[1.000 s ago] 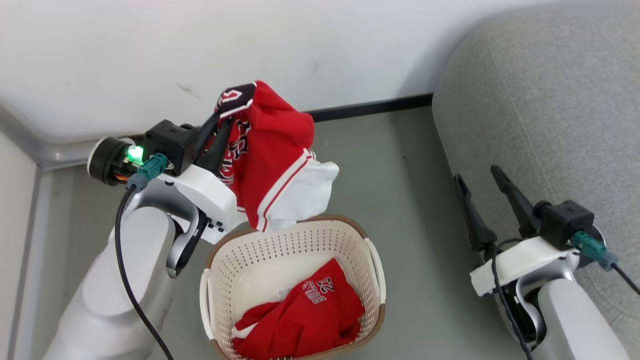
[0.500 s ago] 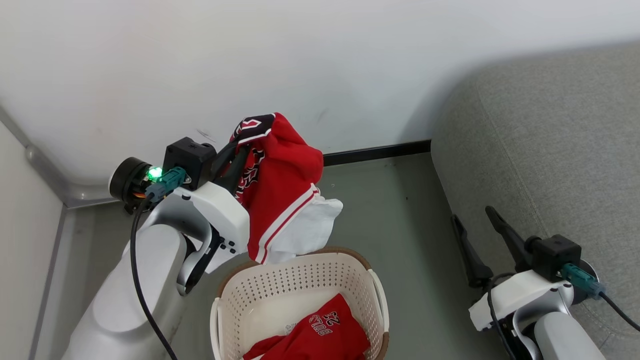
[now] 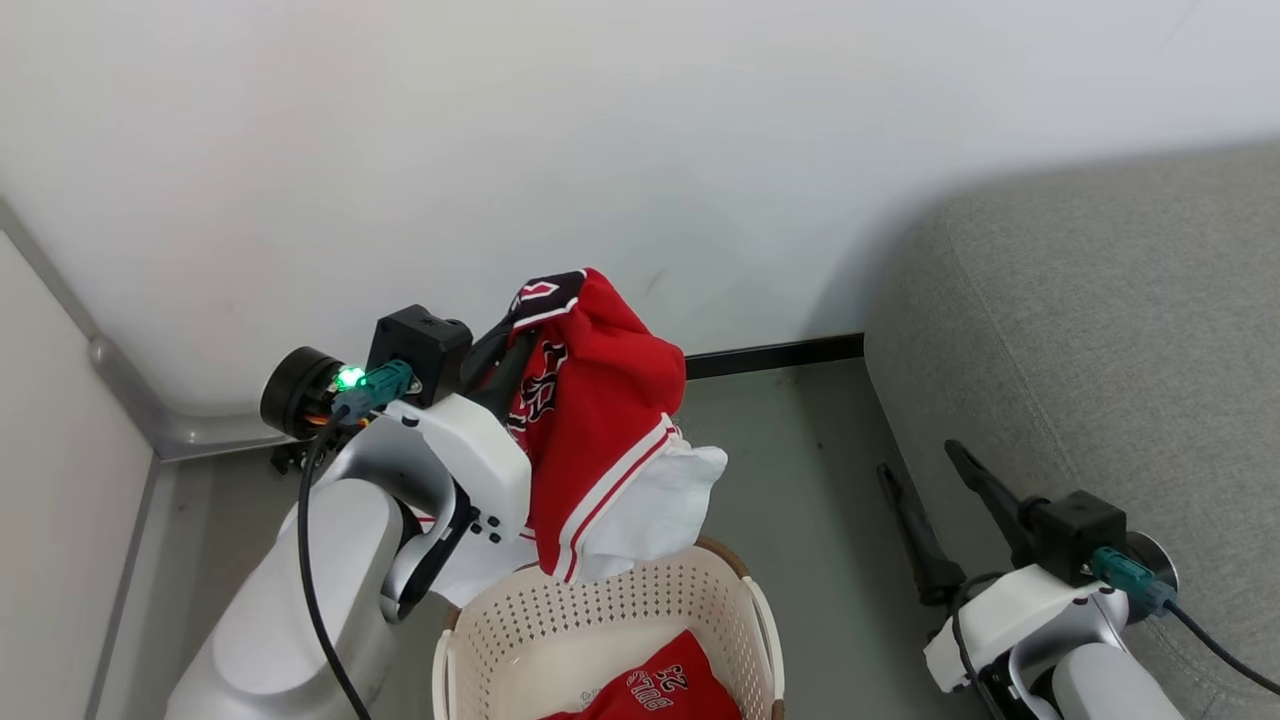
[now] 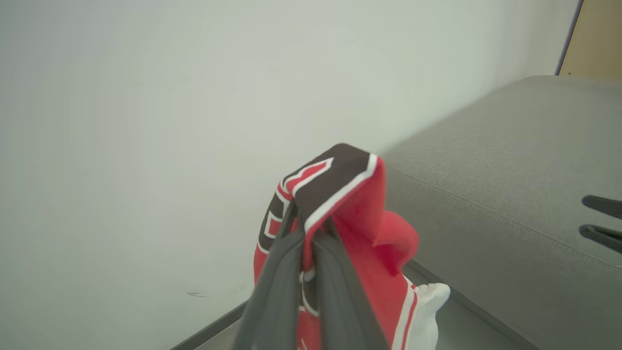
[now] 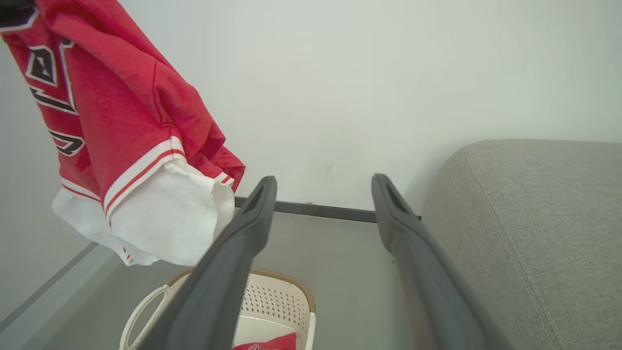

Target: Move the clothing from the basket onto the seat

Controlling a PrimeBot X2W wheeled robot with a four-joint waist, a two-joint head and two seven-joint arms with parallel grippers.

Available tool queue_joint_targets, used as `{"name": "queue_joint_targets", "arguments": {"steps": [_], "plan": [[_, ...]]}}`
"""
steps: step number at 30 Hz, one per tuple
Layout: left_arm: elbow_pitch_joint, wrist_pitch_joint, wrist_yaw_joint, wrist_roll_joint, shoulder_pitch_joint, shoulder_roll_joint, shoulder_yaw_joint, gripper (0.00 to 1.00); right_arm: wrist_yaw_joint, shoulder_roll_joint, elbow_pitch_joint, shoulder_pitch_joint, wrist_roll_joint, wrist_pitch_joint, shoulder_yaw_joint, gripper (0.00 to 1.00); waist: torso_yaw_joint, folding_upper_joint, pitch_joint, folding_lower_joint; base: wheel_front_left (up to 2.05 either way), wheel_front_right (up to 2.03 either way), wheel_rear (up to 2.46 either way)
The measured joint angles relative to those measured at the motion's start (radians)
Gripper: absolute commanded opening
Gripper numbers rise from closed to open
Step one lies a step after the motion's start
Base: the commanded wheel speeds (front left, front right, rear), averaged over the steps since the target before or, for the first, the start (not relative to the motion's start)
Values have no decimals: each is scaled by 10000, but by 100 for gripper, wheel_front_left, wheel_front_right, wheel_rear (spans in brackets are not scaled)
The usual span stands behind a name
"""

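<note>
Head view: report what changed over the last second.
The camera tilted up, so everything slid down the picture. Beyond that, the left gripper, shut on the hanging red garment, carried it slightly rightward, towards the sofa. Nothing was grabbed or released. Unchanged: the basket on the floor with the other red garment inside, and the right gripper open beside the sofa.

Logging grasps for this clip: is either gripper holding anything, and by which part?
The left gripper is shut on the red garment, pinching a fold by its black-and-white number patch; the right gripper is open, holding nothing.
</note>
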Motion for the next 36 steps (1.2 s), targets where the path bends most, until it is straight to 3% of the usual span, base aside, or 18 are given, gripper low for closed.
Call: {"name": "queue_joint_targets", "arguments": {"steps": [18,36], "plan": [[-732,669,-119,-186,11,-585,-880,0,0,-211,86,-701,109,159,1469,100,-95,0,1,0,0,0,0],[-1026,853,-100,-299,-39,-708,-1317,0,4,-953,644,-3018,291,593,4263,100,-19,0,254,0,0,0,0]]}}
